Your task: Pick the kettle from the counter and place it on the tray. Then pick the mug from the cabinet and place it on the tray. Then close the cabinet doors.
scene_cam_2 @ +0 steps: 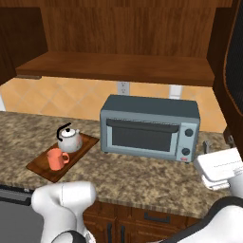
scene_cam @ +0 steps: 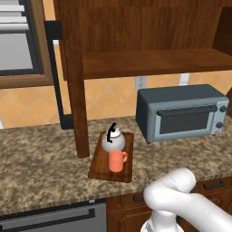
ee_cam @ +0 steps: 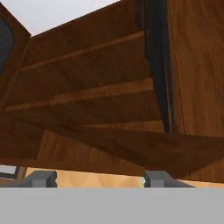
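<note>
The silver-grey kettle (scene_cam: 113,139) (scene_cam_2: 69,140) stands on the far half of the dark wooden tray (scene_cam: 98,168) (scene_cam_2: 40,166). The coral-orange mug (scene_cam: 117,160) (scene_cam_2: 56,159) stands on the tray's near half, close in front of the kettle. The tray lies on the granite counter (scene_cam: 41,158) (scene_cam_2: 142,173). Above it the cabinet (scene_cam: 149,63) (scene_cam_2: 118,66) stands with both doors swung out: the left door (scene_cam: 77,113) and the right door (scene_cam_2: 232,71). My gripper (ee_cam: 100,179) is open and holds nothing. It looks up under the cabinet, beside the right door (ee_cam: 197,65) and its black strip.
A grey toaster oven (scene_cam: 181,113) (scene_cam_2: 149,128) sits on the counter right of the tray. A window with blinds is at the upper left. Drawer fronts (scene_cam: 213,188) run under the counter edge. My white hand (scene_cam_2: 219,167) hovers at the counter's right end.
</note>
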### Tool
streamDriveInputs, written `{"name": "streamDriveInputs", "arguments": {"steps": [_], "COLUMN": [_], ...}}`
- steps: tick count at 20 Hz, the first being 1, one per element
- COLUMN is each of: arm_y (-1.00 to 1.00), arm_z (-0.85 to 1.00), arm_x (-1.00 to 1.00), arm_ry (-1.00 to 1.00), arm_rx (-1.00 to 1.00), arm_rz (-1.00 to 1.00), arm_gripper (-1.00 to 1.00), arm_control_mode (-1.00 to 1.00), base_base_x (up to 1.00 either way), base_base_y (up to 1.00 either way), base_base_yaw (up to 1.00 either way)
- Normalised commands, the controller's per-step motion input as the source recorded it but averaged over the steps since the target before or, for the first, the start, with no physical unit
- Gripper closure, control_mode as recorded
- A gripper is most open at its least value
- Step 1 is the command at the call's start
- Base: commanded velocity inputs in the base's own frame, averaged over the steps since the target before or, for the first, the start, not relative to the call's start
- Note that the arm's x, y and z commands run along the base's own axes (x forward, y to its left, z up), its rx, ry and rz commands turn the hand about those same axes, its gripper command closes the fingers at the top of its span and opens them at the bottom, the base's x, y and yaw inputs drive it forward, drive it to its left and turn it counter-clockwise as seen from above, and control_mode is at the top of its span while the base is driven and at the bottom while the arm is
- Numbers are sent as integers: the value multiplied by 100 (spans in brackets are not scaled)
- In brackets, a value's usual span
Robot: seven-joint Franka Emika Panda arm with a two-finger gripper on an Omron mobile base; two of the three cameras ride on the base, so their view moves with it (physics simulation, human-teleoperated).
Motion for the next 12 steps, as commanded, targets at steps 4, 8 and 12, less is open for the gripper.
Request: {"name": "streamDriveInputs", "arguments": {"steps": [4, 8, 12], "arm_y": [-37, -43, 2], "arm_z": [-1, 27, 70], "arm_x": [-11, -19, -25], "arm_ry": [0, -7, -19], "arm_rx": [-6, -4, -17], "arm_rz": [0, 0, 0], "arm_gripper": [-100, -100, -100], "arm_control_mode": [-100, -100, -100], "base_base_x": [0, 0, 0], "base_base_y": [0, 0, 0], "base_base_yaw": [0, 0, 0]}}
